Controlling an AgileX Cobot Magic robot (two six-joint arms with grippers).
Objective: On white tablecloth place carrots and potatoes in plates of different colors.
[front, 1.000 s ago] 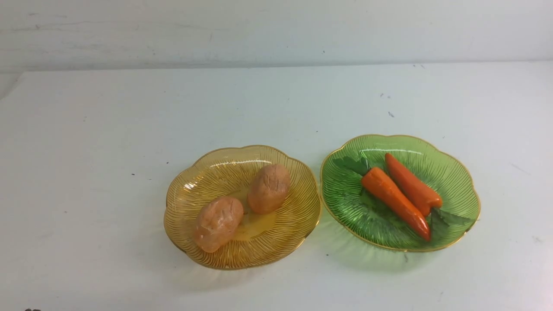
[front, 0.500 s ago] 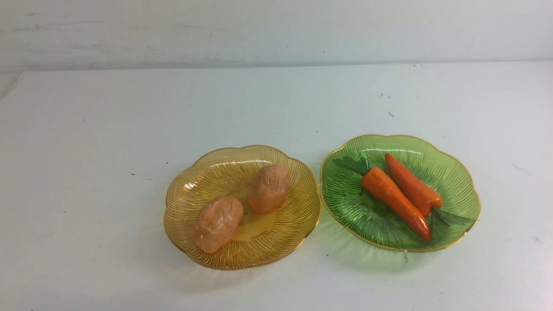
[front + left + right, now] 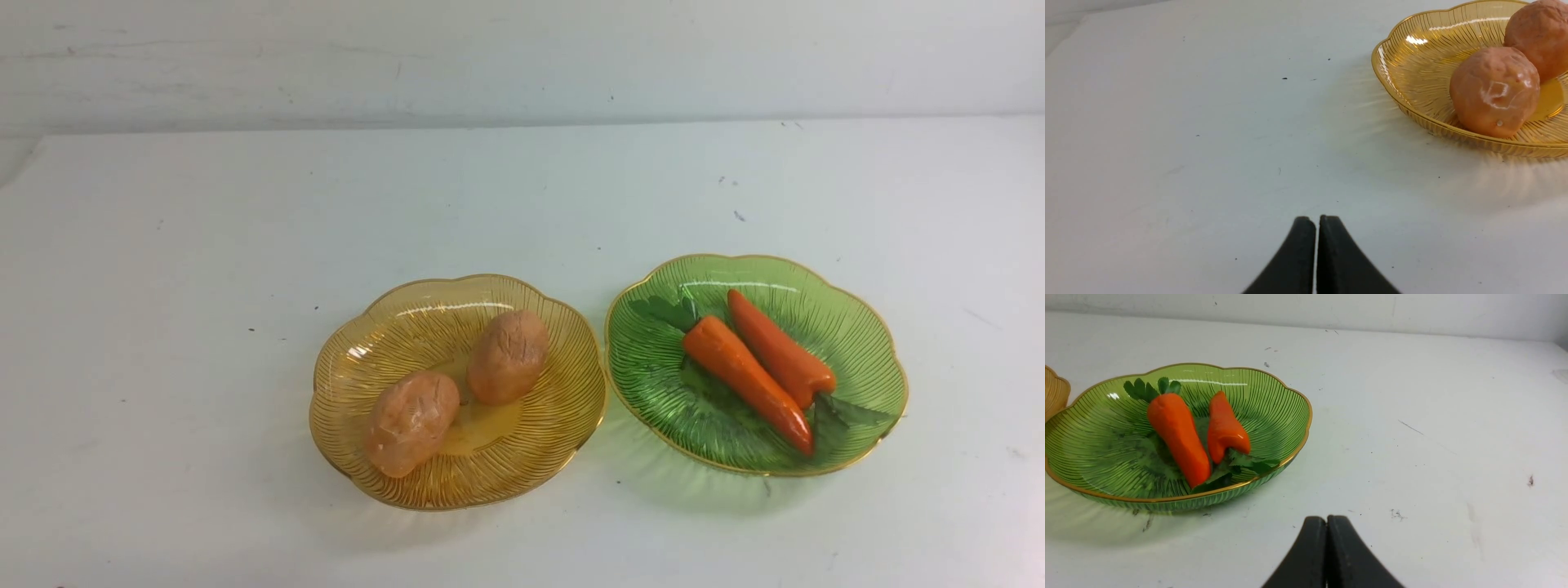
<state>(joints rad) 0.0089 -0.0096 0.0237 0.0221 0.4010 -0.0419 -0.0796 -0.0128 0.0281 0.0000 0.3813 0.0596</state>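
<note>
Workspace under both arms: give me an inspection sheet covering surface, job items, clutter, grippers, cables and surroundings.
Surface: white tablecloth, small dark specks and faint smudges.
Potatoes: two, in the amber plate; one nearer the robot, the other farther and to its right.
Carrots: two, side by side in the green plate; one with leaves at its far end, the other with leaves at its near end.
Clutter: nothing seen.
Left gripper: shut, holding nothing.
Right gripper: shut, holding nothing.
Cables: nothing seen.
Surroundings: pale wall behind the table, with faint marks.
</note>
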